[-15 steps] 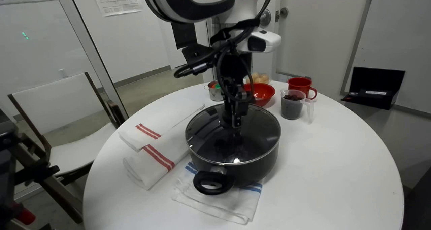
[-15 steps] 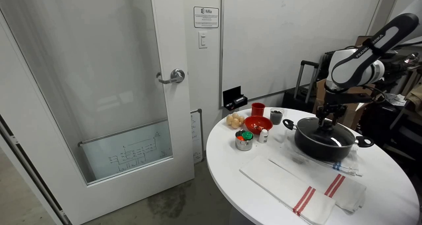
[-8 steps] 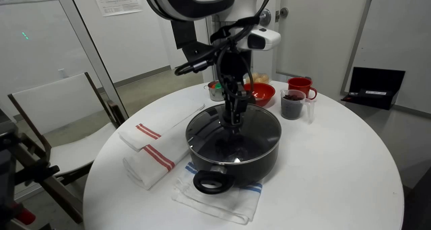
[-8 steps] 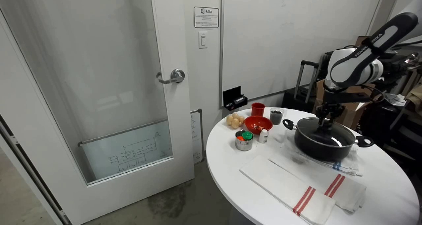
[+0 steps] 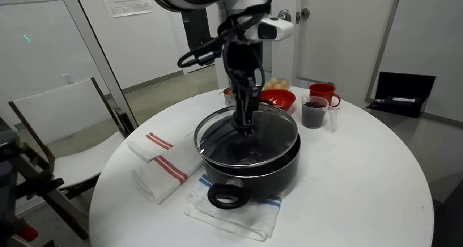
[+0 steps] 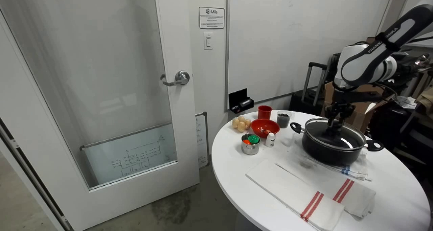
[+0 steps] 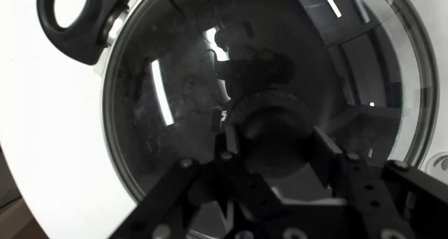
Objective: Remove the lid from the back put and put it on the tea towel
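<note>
The glass lid (image 5: pixel 217 142) with a steel rim and black knob is lifted slightly above the black pot (image 5: pixel 269 187), leaving a dark gap at the front rim. My gripper (image 5: pixel 246 122) is shut on the lid's knob, pointing down; it also shows in an exterior view (image 6: pixel 334 124). In the wrist view the two fingers (image 7: pixel 274 141) press on both sides of the round knob (image 7: pixel 273 127). The pot stands on a blue-striped tea towel (image 5: pixel 235 221). Two folded white tea towels with red stripes (image 5: pixel 155 182) (image 5: pixel 144 147) lie beside it. The pot's inside is mostly hidden.
Behind the pot stand a red bowl (image 5: pixel 282 97), a clear measuring cup with dark contents (image 5: pixel 313 115), a red mug (image 5: pixel 322 90) and a steel cup (image 6: pixel 250 148). A small white bottle (image 6: pixel 270 140) and several pale round items (image 6: pixel 241 123) are near the bowl.
The gripper has closed on the knob and risen. The lid, seated on the pot before, is now raised off its rim and shifted a little. The pot and towels have not moved.
</note>
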